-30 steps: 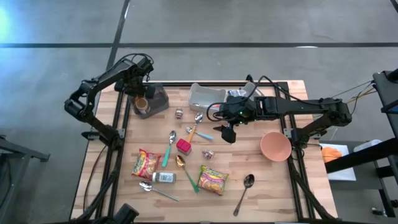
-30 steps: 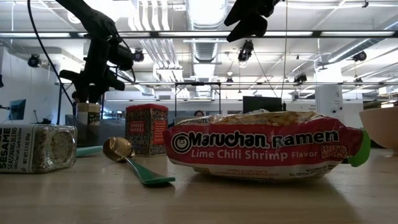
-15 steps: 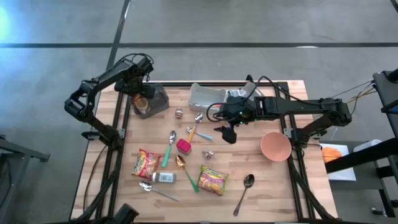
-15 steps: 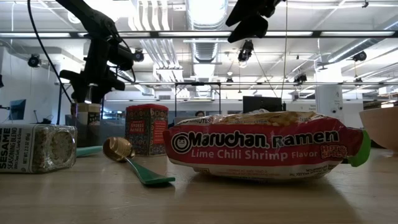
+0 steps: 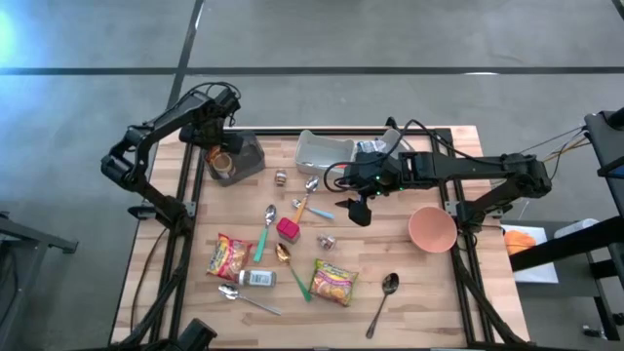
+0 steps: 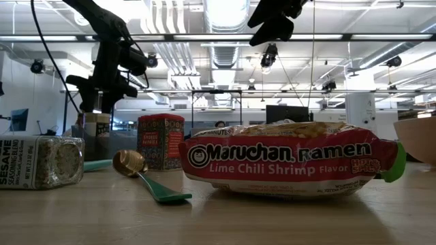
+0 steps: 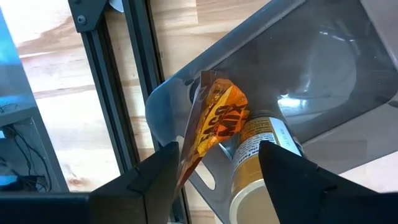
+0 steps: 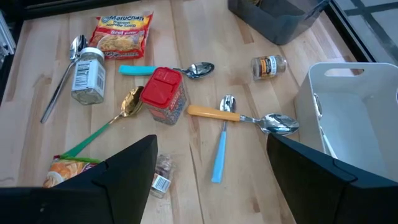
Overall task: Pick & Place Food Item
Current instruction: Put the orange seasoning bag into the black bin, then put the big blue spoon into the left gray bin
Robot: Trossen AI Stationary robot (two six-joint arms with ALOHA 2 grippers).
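Note:
An orange candy wrapper [image 7: 214,118] stands on end in the grey bin [image 7: 323,68] at the table's far left. It leans on the bin's wall beside a gold-labelled jar [image 7: 258,152]. My left gripper [image 7: 217,171] hangs open just above the bin [image 5: 246,156], pointing steeply down, one finger on either side of the wrapper; I see no touch. It also shows in the low view [image 6: 99,101]. My right gripper [image 5: 358,210] waits open, high over the table's middle, with nothing between its fingers [image 8: 124,174].
A white bin [image 5: 322,149] sits at the far middle and a pink bowl [image 5: 432,229] at the right. Two ramen packs [image 5: 228,256] [image 5: 333,281], a red-lidded jar [image 8: 165,93], a sesame shaker [image 8: 87,74], a small spice jar [image 8: 268,65] and several spoons lie across the middle.
My left gripper has opened above the grey bin while staying in place. The right arm has kept still.

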